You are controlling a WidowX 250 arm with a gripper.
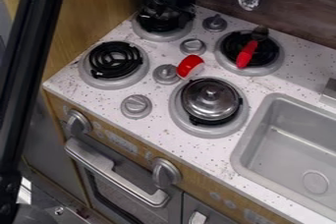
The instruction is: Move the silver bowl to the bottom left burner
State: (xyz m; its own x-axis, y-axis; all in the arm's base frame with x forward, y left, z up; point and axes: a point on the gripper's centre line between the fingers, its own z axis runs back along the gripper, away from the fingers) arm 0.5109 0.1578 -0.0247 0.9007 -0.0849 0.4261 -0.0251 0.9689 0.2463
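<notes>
My gripper (162,12) hangs over the back left burner, near the top of the camera view, and hides part of that burner. The silver bowl (211,99), round and shiny with a small knob-like spot at its middle, sits on the front right burner (181,119). It is well apart from the gripper, lower and to the right of it. Bare black coils lie on the bottom left burner (114,61), left of the bowl.
A red and white object (190,66) lies just behind the bowl. On the back right burner (279,67) rests a red item (246,55) with a dark end. Grey knobs (136,106) stand between the burners; the sink (298,147) is at right.
</notes>
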